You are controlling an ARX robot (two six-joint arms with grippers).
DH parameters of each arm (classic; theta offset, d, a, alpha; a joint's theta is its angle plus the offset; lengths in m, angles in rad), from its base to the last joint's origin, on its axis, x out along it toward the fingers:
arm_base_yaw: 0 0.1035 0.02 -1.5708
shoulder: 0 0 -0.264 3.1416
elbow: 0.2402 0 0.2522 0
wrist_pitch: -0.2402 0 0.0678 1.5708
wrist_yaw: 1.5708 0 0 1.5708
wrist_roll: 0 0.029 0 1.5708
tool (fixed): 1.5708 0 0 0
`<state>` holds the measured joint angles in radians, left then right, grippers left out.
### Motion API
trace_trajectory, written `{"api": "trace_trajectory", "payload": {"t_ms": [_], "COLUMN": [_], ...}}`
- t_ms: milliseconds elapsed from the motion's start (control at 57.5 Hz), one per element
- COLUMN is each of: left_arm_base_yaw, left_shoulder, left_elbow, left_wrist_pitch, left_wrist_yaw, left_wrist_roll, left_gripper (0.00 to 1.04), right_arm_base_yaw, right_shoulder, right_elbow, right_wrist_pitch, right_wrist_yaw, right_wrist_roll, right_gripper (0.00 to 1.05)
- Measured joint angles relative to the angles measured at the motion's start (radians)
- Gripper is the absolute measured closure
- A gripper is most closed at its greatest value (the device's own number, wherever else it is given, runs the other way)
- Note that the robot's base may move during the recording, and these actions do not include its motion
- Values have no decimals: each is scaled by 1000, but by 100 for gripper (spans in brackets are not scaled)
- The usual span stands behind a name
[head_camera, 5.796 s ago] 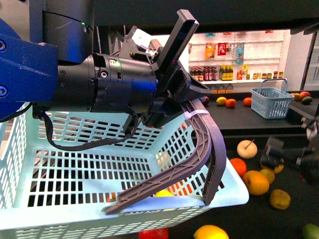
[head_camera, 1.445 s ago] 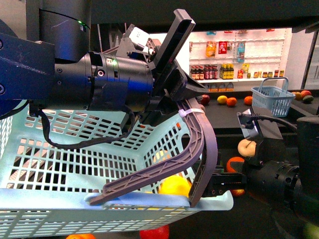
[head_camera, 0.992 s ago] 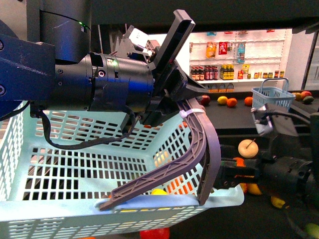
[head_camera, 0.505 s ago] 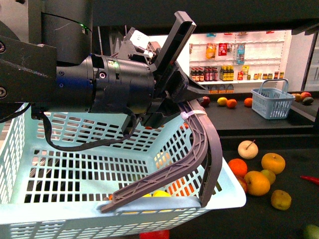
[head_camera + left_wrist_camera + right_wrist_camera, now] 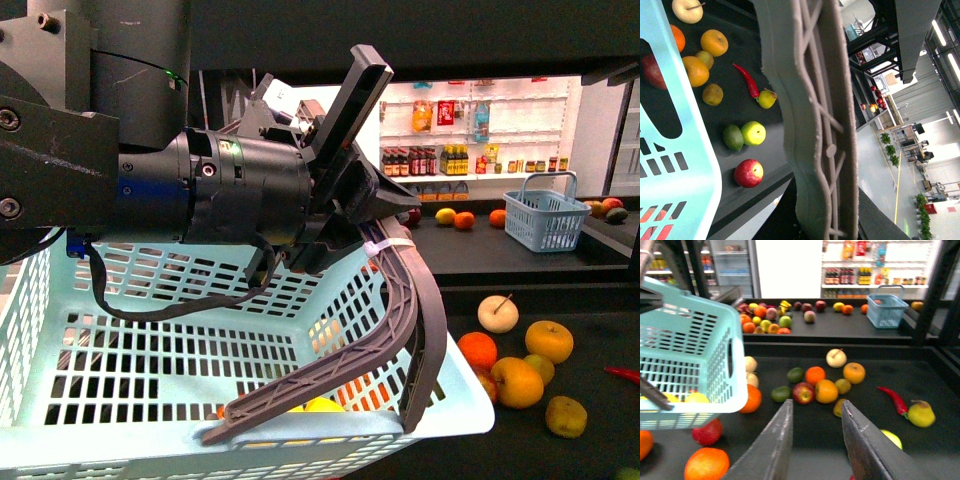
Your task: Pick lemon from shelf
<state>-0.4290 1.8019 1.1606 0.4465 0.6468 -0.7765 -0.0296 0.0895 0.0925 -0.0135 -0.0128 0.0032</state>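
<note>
My left gripper (image 5: pixel 385 222) fills the front view, shut on the grey handle (image 5: pixel 415 300) of the light blue basket (image 5: pixel 200 330) and holding it above the shelf (image 5: pixel 600 320). In the left wrist view that handle (image 5: pixel 815 125) runs between the jaws. The lemon (image 5: pixel 322 405) shows bright yellow low inside the basket, half hidden behind the handle. In the right wrist view the lemon (image 5: pixel 696 398) shows through the slots of the basket (image 5: pixel 690 340). My right gripper (image 5: pixel 817 405) is open and empty over the shelf's dark tray (image 5: pixel 875 370), to the right of the basket.
Loose fruit lies on the tray: oranges (image 5: pixel 826 391), a red apple (image 5: pixel 803 393), limes, a pale round fruit (image 5: pixel 497 313), a yellow pear (image 5: pixel 921 413) and a red chili (image 5: pixel 895 399). A small blue basket (image 5: pixel 545 212) stands on the tray behind. Lit bottle racks are beyond.
The right arm was at the basket's right side with a yellow fruit at the rim. It has since pulled back out of the front view, and the basket stays held.
</note>
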Motion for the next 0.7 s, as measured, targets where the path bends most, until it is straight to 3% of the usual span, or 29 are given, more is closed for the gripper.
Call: {"api": "trace_trajectory", "payload": {"t_ms": [87, 696], "left_arm_base_yaw": [0, 0], "left_shoulder": [0, 0], "left_elbow": [0, 0], "left_wrist_pitch": [0, 0], "left_wrist_yaw": [1, 1], "left_wrist_roll": [0, 0], "left_gripper": [95, 95], "right_arm_base_yaw": [21, 26], "right_shoulder": [-13, -80], "right_elbow": [-11, -77], "right_wrist_pitch": [0, 11], "right_wrist_yaw": [5, 10], "right_wrist_roll": [-1, 0], "right_gripper": [100, 98]}}
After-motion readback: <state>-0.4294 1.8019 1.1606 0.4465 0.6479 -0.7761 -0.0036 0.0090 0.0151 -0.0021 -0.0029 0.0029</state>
